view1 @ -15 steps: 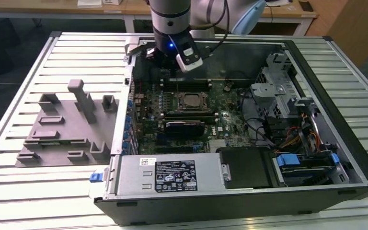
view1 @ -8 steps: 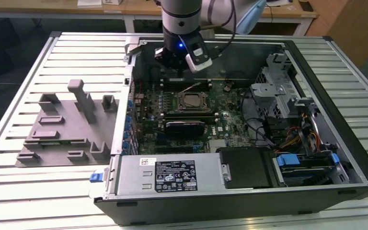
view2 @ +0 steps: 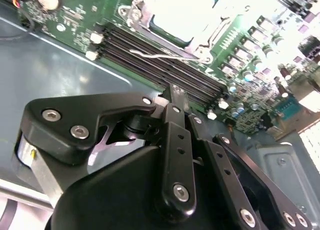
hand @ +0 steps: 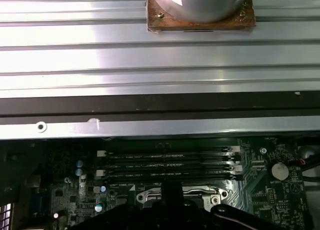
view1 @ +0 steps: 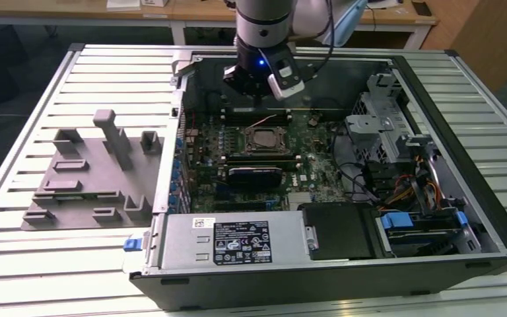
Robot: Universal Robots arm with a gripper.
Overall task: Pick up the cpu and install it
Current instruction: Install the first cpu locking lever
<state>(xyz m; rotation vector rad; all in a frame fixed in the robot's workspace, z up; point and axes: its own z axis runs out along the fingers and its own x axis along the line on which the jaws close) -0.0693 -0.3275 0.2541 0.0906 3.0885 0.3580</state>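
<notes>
Cpu (view2: pixel 175 15) just beyond claw (view2: pixel 176 97)

An open computer case (view1: pixel 491 218) is being supported by a slatted metal table (view1: pixel 24 257). A grey fixture block (view1: pixel 90 181) is lying beside it, toward the exterior view's left. Memory slots (hand: pixel 167 165) are being shown empty.

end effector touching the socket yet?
Apart. The exterior view shows the end effector hanging above the memory slots, with open board between it and the socket.
</notes>
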